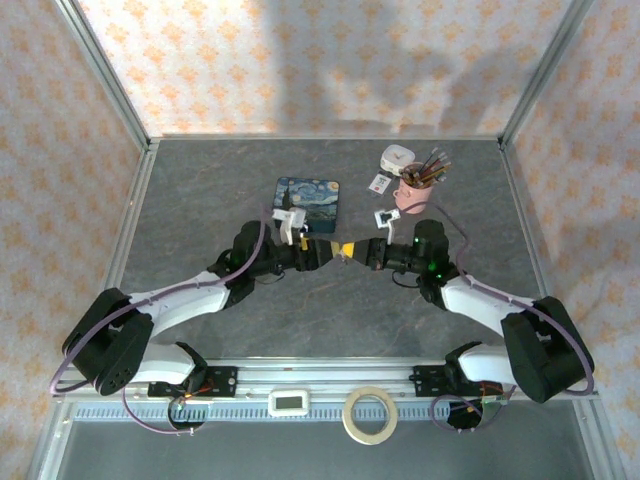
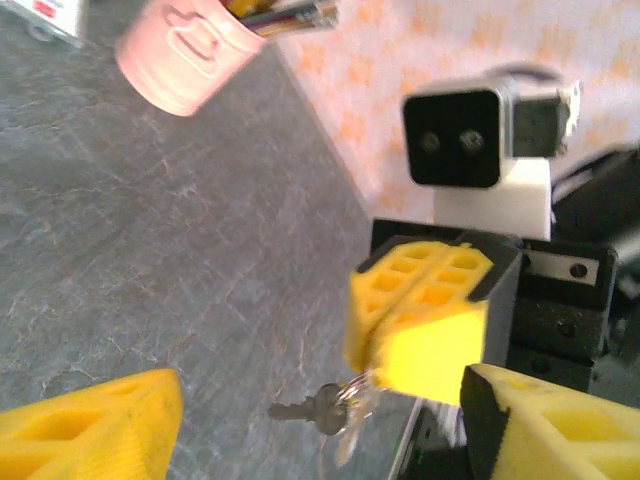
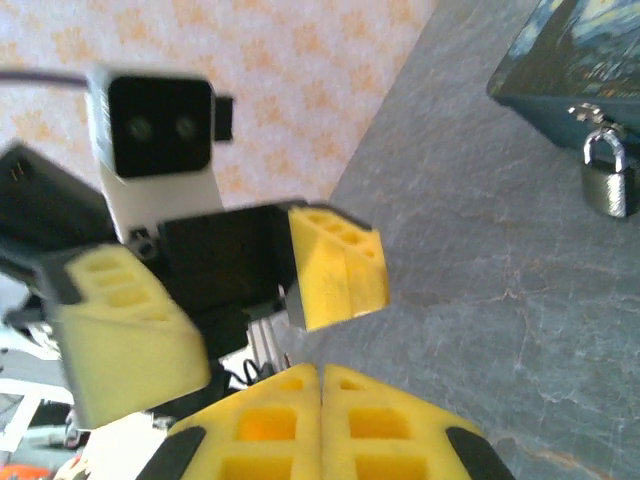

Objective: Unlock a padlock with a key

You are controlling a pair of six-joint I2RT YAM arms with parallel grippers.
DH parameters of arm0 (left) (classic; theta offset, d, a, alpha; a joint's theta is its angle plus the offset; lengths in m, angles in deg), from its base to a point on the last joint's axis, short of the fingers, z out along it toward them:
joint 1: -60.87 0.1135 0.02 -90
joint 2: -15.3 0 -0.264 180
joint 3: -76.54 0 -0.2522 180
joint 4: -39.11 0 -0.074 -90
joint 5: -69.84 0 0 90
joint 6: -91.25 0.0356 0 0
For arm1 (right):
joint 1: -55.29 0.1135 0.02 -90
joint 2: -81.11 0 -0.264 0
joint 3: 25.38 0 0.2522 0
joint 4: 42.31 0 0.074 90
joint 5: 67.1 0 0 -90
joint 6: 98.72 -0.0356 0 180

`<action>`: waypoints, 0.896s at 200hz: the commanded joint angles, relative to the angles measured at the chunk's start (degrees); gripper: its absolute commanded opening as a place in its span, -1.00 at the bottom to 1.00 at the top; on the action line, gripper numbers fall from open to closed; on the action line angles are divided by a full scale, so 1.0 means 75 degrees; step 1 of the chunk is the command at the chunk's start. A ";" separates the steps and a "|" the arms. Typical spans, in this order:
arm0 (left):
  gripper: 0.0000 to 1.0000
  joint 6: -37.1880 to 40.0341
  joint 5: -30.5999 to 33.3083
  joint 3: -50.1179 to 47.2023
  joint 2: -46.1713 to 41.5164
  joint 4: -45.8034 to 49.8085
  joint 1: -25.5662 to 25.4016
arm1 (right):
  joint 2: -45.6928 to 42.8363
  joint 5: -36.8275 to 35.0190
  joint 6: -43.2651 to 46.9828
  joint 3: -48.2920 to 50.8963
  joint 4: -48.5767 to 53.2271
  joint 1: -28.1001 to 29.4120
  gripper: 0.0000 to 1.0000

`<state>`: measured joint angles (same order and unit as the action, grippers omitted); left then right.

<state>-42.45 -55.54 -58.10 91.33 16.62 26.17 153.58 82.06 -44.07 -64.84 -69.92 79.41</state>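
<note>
**Top external view: my two arms meet tip to tip at mid-table**

The table [image 1: 200, 190] is a grey, marbled slab. It is boxed in by metal posts [image 1: 105, 72] and walls [image 1: 300, 60] papered cream with orange flower motifs. Both my arms reach forward low from their bases and bend inward, so the wrists lie level and face each other.

My left gripper [image 3: 232, 305] stands wide apart with nothing between its fingers. My right gripper [image 3: 320, 375] is pressed fully closed. The key [image 2: 300, 409] dangles on its ring from under those closed fingers, clear of the table and straight ahead of my left gripper's gap.

The padlock [image 3: 608, 178] lies flat off to the side of my right gripper, close against the edge of the blue tin [image 1: 307, 198]. Whether it is hooked to the tin's clasp I cannot tell. The tin lies just beyond my left wrist. A pink cup [image 1: 410, 195] of pencils stands just beyond my right wrist.
</note>
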 commanded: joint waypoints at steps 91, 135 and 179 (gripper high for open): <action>-0.03 -0.1541 0.1379 -0.0102 0.0598 -0.2970 -0.0553 | -0.0259 -0.1923 -0.1868 0.0449 -0.2136 0.0505 -1.00; -0.33 -0.1712 0.1294 0.0033 0.0878 -0.3299 -0.0623 | -0.0217 -0.1976 -0.1887 0.0475 -0.2160 0.0511 -1.00; -1.00 -0.1703 0.1261 0.0121 0.0923 -0.3288 -0.0647 | -0.0166 -0.1953 -0.1809 0.0440 -0.2106 0.0525 -1.00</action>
<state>-55.91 -45.62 -58.87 97.95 -4.69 21.82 153.23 67.76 -57.82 -61.73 -82.86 82.89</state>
